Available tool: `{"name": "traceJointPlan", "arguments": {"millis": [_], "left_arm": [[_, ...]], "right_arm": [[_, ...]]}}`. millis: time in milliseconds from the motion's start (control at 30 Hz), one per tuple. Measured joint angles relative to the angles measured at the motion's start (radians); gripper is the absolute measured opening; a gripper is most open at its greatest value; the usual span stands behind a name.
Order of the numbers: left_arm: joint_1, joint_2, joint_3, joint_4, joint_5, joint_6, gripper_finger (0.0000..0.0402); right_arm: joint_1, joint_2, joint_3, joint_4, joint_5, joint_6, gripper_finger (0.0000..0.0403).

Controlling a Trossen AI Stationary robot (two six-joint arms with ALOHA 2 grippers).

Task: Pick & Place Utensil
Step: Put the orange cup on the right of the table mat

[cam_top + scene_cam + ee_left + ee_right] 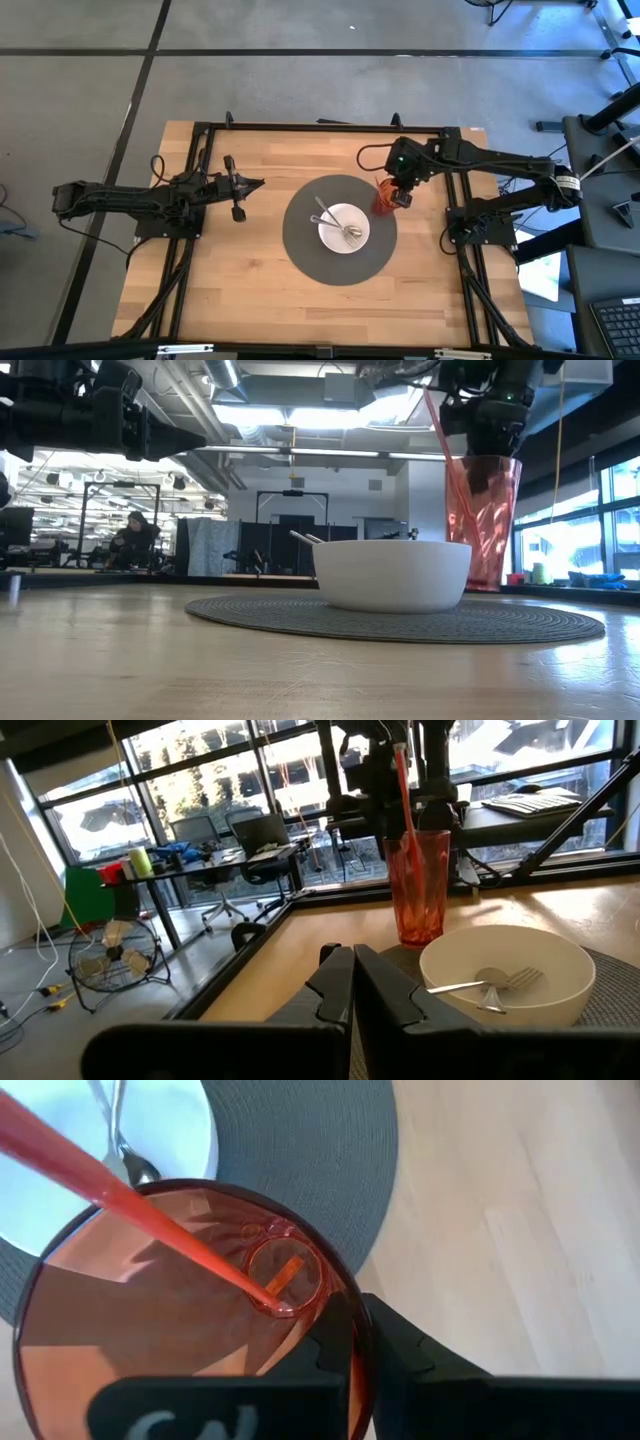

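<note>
A: Two arms at the table. Where's the right gripper (pixel 401 196)?

B: Directly above the red cup (pixel 483 520), which it holds just above the grey mat (pixel 305 255) just beside the white bowl (pixel 392 574). Its fingers (pixel 395 1342) are pressed together with the cup's wall between them, their tips by the cup's rim.

A: And the utensil?

B: One red straw (pixel 150 1220) leans inside the cup, its lower end resting on the bottom and its upper end sticking out past the rim toward the bowl.

A: Anything in the bowl?

B: A fork (pixel 490 983) and a spoon (pixel 328 212), lying crossed.

A: The left gripper (pixel 250 185)?

B: Well apart, over bare wood at the table's left side, pointing toward the bowl. Fingers (pixel 385 998) closed, empty.

A: Anyone in the room?

B: A person (pixel 130 540) sits far behind the table.
</note>
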Motion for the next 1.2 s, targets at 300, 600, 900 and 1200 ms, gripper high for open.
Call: {"name": "traceJointPlan", "arguments": {"millis": [300,600,900,1200], "left_arm": [[0.0,0.0,0.0,0.0,0.0,0.0,0.0006],[0.0,0.0,0.0,0.0,0.0,0.0,0.0006],[0.0,0.0,0.0,0.0,0.0,0.0,0.0006],[0.0,0.0,0.0,0.0,0.0,0.0,0.0006]], "right_arm": [[-0.019,0.044,-0.005,-0.009,0.0,0.007,0.0013],[-0.019,0.133,-0.001,0.044,-0.059,-0.016,0.0015],[-0.018,0.102,0.011,0.043,-0.068,-0.013,0.0058],[-0.017,0.097,0.022,0.03,-0.068,-0.013,0.0134]]}}
